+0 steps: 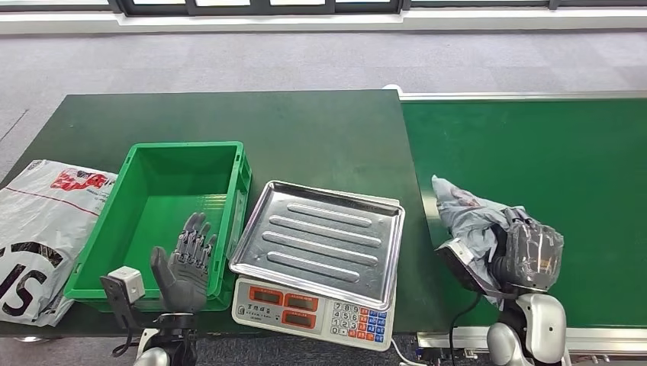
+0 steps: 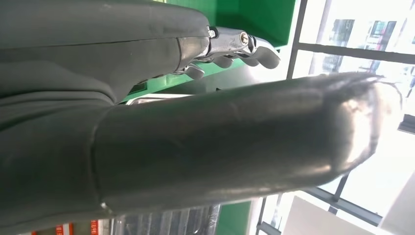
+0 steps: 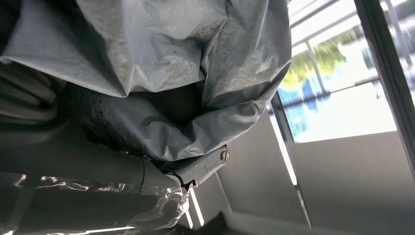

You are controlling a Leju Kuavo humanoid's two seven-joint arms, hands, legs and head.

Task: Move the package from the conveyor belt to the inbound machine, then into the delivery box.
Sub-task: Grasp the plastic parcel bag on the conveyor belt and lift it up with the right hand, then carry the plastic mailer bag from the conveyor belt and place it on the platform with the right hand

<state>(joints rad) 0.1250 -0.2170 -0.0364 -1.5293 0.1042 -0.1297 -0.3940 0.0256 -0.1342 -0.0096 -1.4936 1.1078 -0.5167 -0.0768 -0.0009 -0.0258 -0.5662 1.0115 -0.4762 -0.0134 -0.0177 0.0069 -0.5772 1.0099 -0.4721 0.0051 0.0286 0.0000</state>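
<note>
The right hand (image 1: 526,255) was clamped on the grey plastic mailer package (image 1: 477,217), fingers wrapped over its crumpled near end; the right wrist view confirmed the film (image 3: 161,73) bunched tightly against the palm. The package lay at the near edge of the green conveyor belt (image 1: 549,152), which served here as the inbound machine, just to the right of the weighing scale (image 1: 317,263). Whether the package was already clear of the belt surface could not be told. The left hand (image 1: 183,263) hung with fingers spread and holding nothing, over the near wall of the green delivery box (image 1: 179,206), which stood touching the left side of the scale. A white printed courier bag (image 1: 42,229) lay beyond the box, farther left of the scale. The step in hand was judged to be the transfer onto the scale's steel pan (image 1: 320,232). For a clean result, the package should be raised enough that its loose trailing end clears the raised pan rim, carried left over the pan centre, and set down flat with no part overhanging the keypad (image 1: 358,320). A grip on 1 end only risks the film slipping or the free end dragging.
</note>
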